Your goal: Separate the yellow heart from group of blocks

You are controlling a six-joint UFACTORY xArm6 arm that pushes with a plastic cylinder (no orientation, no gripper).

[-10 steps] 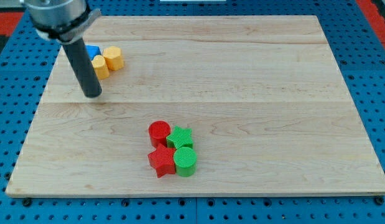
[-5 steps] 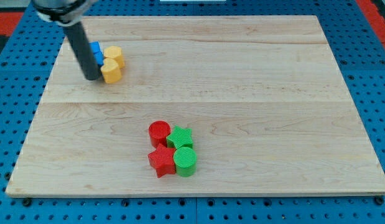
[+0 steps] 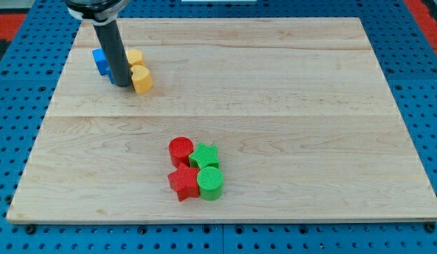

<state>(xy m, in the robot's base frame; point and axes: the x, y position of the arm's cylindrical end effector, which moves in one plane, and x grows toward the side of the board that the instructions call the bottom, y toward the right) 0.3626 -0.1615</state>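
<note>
**Tip among the blocks near the desk's far-left corner**

My tip [image 3: 121, 84] rests on the wooden desk [image 3: 289, 106] near its top-left corner, set in the middle of a small cluster of blocks. There are no fingers on this arm, only the straight dark rod, so nothing is spread, pressed together or pinching.

The yellow heart [image 3: 142, 77] lies just to the view's right of my tip, close enough that it seems to touch the rod, though the contact itself is hard to make out. Just behind the heart, toward the desk's top edge, sits a second yellow block [image 3: 135, 58]; the rod covers part of it and its shape is unclear. A blue block [image 3: 100, 61] shows on the rod's other side, toward the desk's left edge, also partly hidden.

Well apart from these, toward the middle of the desk's bottom edge, four blocks sit packed together: a red cylinder [image 3: 181, 150], a green star [image 3: 205, 155], a red star [image 3: 182, 183] and a green cylinder [image 3: 210, 182].
</note>
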